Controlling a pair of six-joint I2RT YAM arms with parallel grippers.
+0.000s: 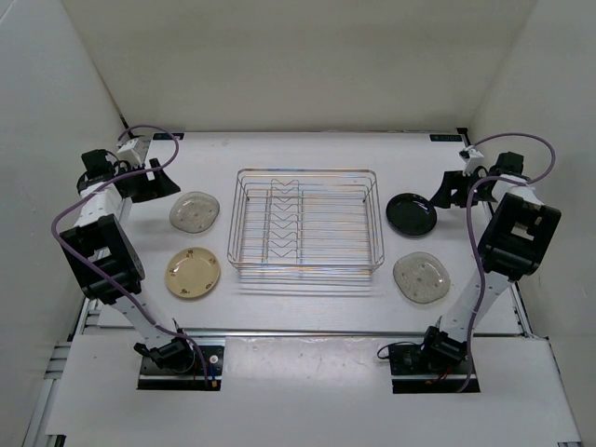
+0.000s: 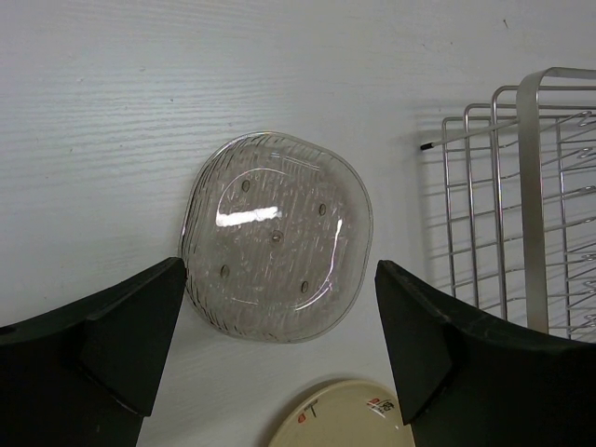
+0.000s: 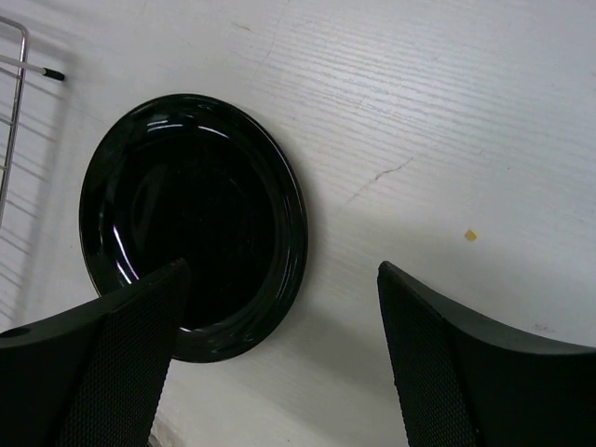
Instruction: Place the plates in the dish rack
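Observation:
The silver wire dish rack (image 1: 306,171) stands mid-table with nothing in it. Left of it lie a translucent greyish plate (image 1: 195,211) and a cream-yellow plate (image 1: 193,272). On its right lie a glossy black plate (image 1: 412,214) and a second translucent plate (image 1: 421,277). My left gripper (image 2: 279,326) hangs open above the table just off the back-left edge of the translucent plate (image 2: 277,237), apart from it. My right gripper (image 3: 284,345) is open just above the right rim of the black plate (image 3: 193,223), its left finger (image 3: 121,363) over the plate's edge, the other over bare table.
In the left wrist view the cream plate (image 2: 349,419) sits just below the jaws and the rack's corner (image 2: 531,186) is on the right. A rack wire (image 3: 28,66) shows at the right wrist view's left edge. White walls enclose the table on three sides.

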